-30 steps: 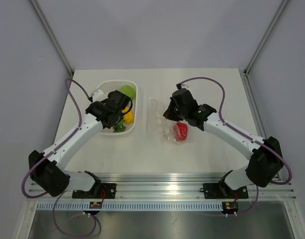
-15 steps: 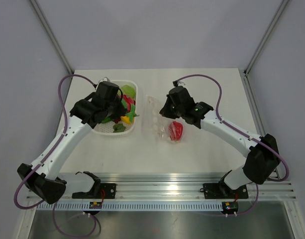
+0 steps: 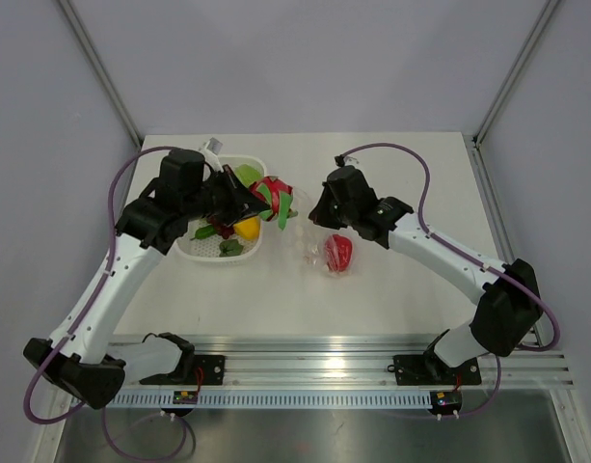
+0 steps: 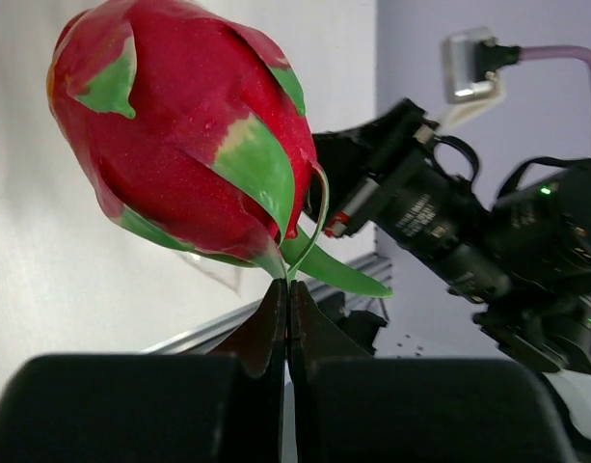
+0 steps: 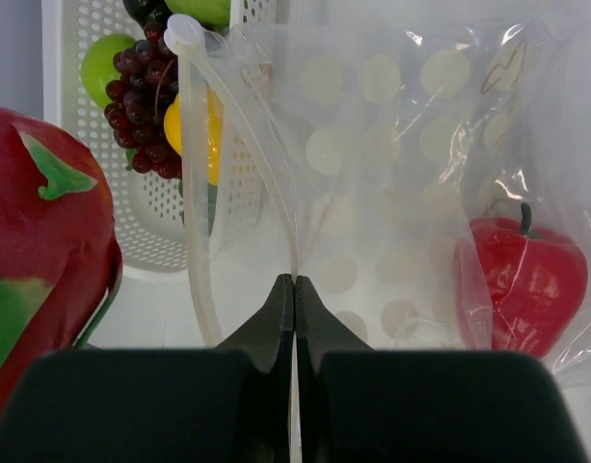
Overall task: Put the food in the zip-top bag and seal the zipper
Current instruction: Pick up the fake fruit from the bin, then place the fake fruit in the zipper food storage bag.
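Note:
My left gripper (image 3: 249,204) is shut on a green leaf of a red dragon fruit with green scales (image 3: 275,196), holding it in the air between the basket and the zip-top bag (image 3: 308,241). In the left wrist view the fruit (image 4: 184,135) hangs above the shut jaws (image 4: 288,287). My right gripper (image 3: 317,218) is shut on the bag's upper film (image 5: 391,145), jaws together (image 5: 293,280), and holds the mouth up. The pale zipper (image 5: 193,193) curves at the left. A red pepper (image 5: 522,280) lies inside the bag (image 3: 337,253). The dragon fruit (image 5: 40,241) is just left of the mouth.
A white slotted basket (image 3: 197,254) stands left of the bag, holding purple grapes (image 5: 146,106), a yellow piece (image 3: 247,228), a green fruit (image 5: 102,68) and other green pieces (image 3: 229,247). The right arm's body fills the right of the left wrist view (image 4: 449,231).
My left arm has lifted the dragon fruit out of the basket and carried it right toward the bag's mouth. My right gripper stays shut on the bag, shifted slightly left.

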Robot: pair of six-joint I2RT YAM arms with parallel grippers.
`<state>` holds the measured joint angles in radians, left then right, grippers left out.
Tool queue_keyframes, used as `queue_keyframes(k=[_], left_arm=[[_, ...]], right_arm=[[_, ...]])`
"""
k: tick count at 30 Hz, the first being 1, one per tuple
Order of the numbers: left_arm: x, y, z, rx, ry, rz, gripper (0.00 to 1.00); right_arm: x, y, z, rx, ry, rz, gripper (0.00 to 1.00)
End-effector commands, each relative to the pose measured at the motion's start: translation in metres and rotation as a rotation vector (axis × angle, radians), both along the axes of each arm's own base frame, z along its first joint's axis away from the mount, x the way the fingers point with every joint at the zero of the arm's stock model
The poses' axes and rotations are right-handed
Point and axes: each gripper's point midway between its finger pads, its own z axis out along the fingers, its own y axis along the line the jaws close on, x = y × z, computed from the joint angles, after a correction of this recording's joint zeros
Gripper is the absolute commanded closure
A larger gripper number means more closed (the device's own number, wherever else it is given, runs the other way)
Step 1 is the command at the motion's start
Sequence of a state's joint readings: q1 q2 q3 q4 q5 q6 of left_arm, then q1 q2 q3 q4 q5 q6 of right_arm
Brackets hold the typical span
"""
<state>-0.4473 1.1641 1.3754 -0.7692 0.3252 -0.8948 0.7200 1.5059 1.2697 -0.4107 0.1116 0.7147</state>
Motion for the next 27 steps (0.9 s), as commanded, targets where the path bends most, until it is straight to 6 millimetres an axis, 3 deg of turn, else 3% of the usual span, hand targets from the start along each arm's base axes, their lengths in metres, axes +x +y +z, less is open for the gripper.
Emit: queue_keyframes(k=[1,10,13,14,16,22,27], left_arm=[[-0.013,-0.025,0.055,-0.22,-0.142,-0.146,1.0],[-0.023,-0.039,0.056,-0.356,-0.097,-0.216,1.0],[-0.023,-0.043,0.048,-0.392,-0.066,-0.221,1.0],[-0.022,-0.045,0.037,-0.403,-0.027,-0.212,1.0],[-0.023,-0.05,0.04,-0.453,-0.033,-0.242,1.0],[-0.016,-0.051,0.023,-0.45,0.025,-0.208,1.0],[-0.012,-0.053,0.002,-0.466,0.08,-0.199,1.0]], right_arm=[[0.012,0.015,0.03,0.064,-0.074,0.0,1.0],[0.016,0.014,0.035,0.128,-0.093,-0.012,1.0],[0.013,0.015,0.042,0.198,-0.117,0.006,1.0],[0.01,0.017,0.044,0.219,-0.123,0.023,1.0],[0.009,0.018,0.046,0.231,-0.122,0.03,1.0],[0.008,0.015,0.053,0.257,-0.134,0.029,1.0],[-0.002,0.018,0.075,0.333,-0.157,0.076,1.0]])
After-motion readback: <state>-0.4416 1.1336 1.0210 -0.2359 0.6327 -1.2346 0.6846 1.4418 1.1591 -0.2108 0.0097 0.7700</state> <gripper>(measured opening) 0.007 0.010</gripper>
